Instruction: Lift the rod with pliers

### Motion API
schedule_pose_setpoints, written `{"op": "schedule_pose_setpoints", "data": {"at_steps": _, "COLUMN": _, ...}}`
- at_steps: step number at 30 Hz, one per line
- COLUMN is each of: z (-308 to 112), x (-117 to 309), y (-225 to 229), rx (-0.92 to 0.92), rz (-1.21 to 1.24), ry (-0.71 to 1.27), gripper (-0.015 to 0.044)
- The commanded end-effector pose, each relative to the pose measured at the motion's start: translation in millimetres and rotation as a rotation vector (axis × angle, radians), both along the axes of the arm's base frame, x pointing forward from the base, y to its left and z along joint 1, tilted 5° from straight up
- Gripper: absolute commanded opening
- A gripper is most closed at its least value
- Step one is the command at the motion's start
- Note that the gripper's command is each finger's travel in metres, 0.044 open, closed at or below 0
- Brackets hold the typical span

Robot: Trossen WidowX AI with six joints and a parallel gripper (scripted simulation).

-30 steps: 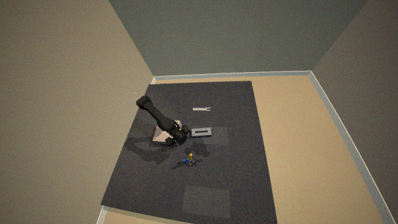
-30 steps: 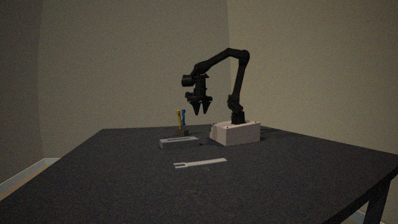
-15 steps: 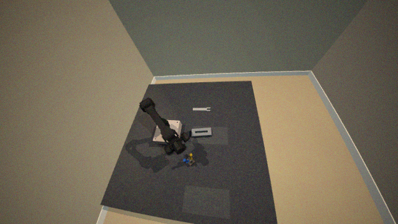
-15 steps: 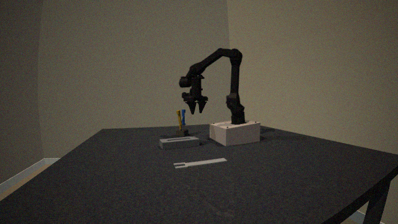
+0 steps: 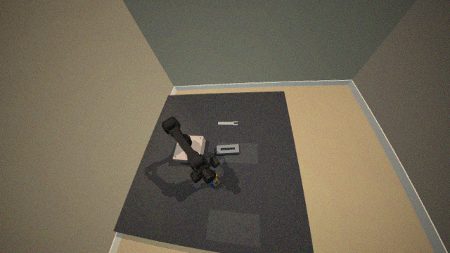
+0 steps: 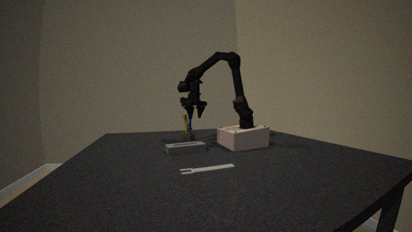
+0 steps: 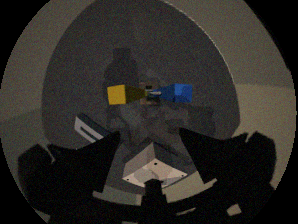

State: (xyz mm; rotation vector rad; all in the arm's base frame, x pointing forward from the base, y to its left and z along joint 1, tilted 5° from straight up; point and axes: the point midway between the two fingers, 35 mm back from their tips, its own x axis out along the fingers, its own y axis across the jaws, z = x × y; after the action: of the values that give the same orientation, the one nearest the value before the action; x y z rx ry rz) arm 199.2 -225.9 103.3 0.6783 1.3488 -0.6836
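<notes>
Standing upright, pliers (image 5: 215, 181) (image 6: 186, 125) (image 7: 181, 93) below open hand (image 5: 207, 174) (image 6: 196, 118) (image 7: 149, 132).

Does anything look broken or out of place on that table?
Nothing stands out: the pliers with yellow and blue handles stand upright in their small brown holster, and the grey slotted block sits flat.

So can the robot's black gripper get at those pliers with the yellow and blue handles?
Probably yes: the black gripper is open near the yellow-and-blue-handled pliers, whose handles stick up with nothing visible covering them.
</notes>
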Motion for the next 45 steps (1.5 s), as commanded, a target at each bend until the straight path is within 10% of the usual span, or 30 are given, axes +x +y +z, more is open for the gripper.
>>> {"op": "schedule_pose_setpoints", "data": {"at_steps": 1, "z": -0.5, "x": 9.2, "y": -10.3, "rx": -0.003, "rz": 0.004, "ry": -0.006, "gripper": 0.0440}}
{"op": "schedule_pose_setpoints", "data": {"at_steps": 45, "z": -25.3, "x": 37.4, "y": -42.6, "rx": -0.005, "rz": 0.004, "ry": -0.009, "gripper": 0.0440}}
